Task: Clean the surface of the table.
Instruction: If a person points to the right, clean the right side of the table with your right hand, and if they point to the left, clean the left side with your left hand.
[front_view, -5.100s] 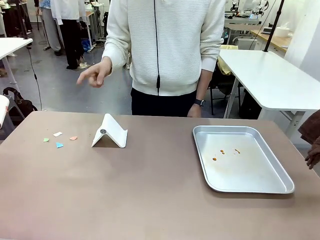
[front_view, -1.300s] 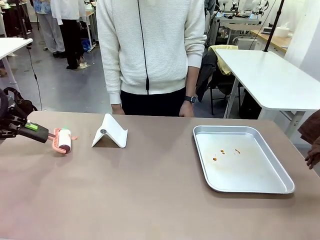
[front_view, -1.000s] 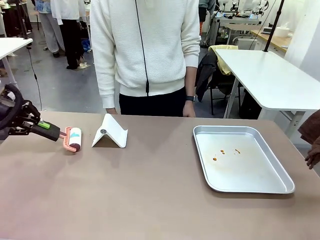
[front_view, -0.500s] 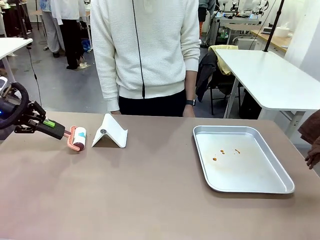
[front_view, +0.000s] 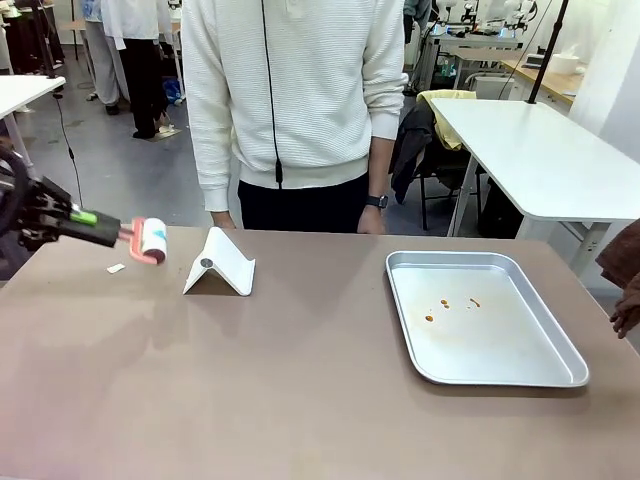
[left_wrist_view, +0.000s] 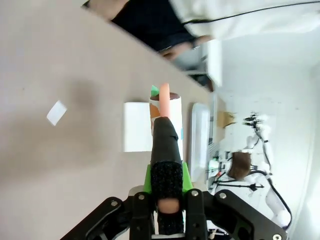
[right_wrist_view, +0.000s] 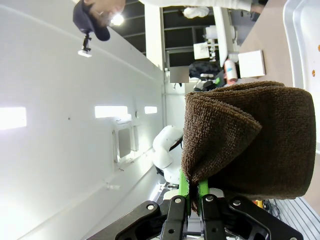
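The greyish-brown table spans the front view. At its far left my left gripper is shut on the handle of a pink lint roller, which hangs tilted a little above the top. Bits of colour stick to the roll. A white paper scrap lies on the table just below it. In the left wrist view the roller points away from the gripper, with the scrap off to the side. My right gripper is shut on a folded brown cloth, whose edge shows at the right.
A white folded stand sits just right of the roller. A silver metal tray with small orange specks lies at the right. A person in a white sweater stands at the far edge, hands down by the table.
The roller rolled rightward toward the white stand, then rose off the table and pulled back left. The coloured scraps are gone from the top; one white scrap lies there.
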